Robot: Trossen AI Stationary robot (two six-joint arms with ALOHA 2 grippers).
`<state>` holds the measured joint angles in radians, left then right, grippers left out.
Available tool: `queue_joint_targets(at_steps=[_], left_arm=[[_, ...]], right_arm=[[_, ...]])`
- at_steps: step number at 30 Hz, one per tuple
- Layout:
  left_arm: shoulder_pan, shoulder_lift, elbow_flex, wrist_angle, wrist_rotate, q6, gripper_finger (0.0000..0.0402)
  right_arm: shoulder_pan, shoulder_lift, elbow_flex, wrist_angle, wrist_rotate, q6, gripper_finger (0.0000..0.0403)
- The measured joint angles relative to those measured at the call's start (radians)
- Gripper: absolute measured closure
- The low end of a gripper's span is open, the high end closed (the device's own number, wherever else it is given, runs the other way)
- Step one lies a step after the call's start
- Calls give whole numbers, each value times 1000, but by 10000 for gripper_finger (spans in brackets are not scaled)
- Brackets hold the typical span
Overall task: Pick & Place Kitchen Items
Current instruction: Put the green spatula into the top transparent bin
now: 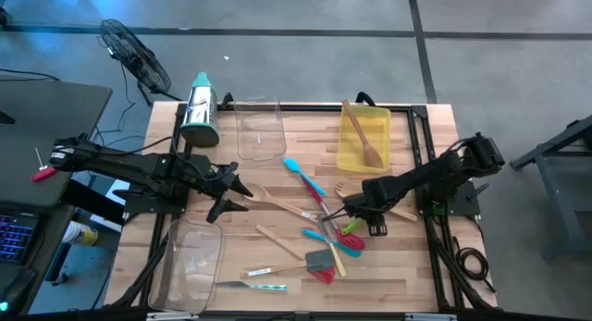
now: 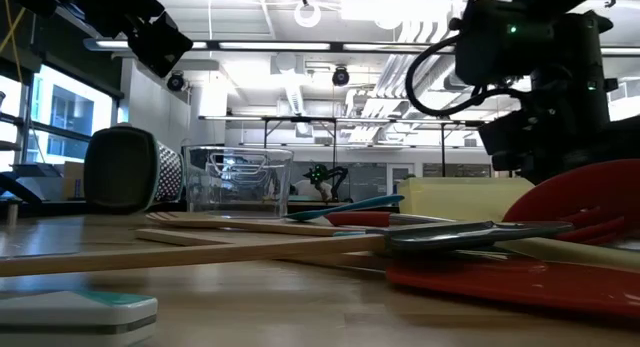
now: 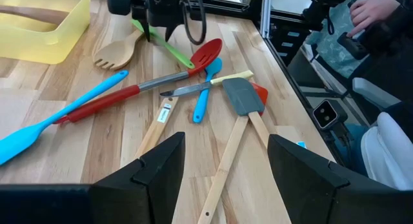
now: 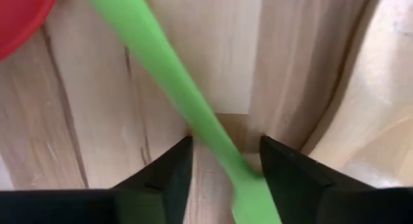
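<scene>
The kitchen items lie scattered on the wooden table [image 1: 407, 265]. Among them are a blue spatula [image 3: 58, 117], a red slotted spoon [image 3: 129, 95], a grey spatula [image 3: 242, 98], a wooden fork [image 3: 116, 53] and a slim knife [image 3: 193, 88]. My right gripper [image 1: 351, 213] points down over the pile. Its fingers stand on either side of a green utensil's handle [image 4: 161, 69], which lies flat on the table. My left gripper [image 3: 226, 159] hovers open above the table's left half, holding nothing. My right gripper comes from above with its fingers [image 4: 174, 172] across the green handle [image 4: 213, 133], which runs slantwise through the gap and still lies on the table. I cannot tell whether the fingers touch it.
A yellow bin [image 1: 344, 150] holding a wooden spoon stands at the far right. One clear bin [image 1: 259, 129] stands at the far middle and another [image 1: 192, 261] near the front left. A steel grater [image 1: 199, 113] lies at the far left. A person's hand [image 3: 371, 11] shows beyond the table.
</scene>
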<state>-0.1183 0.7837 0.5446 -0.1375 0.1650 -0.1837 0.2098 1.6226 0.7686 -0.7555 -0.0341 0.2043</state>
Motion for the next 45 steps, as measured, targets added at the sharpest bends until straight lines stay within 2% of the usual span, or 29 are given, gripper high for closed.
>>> queue_joint_targets(at_steps=[7,9,24,36,45], left_arm=[[0,0,0,0,0,0,184],[0,0,0,0,0,0,184],[0,0,0,0,-1,0,184],[0,0,0,0,-3,4,184],[0,0,0,-7,-3,4,184]], right_arm=[[-44,1,-1,-10,-3,1,366],[-54,1,-1,-20,-12,-1,384],[-27,1,7,-28,-6,87,384],[49,5,189,-106,30,92,385],[97,2,336,-150,128,79,385]])
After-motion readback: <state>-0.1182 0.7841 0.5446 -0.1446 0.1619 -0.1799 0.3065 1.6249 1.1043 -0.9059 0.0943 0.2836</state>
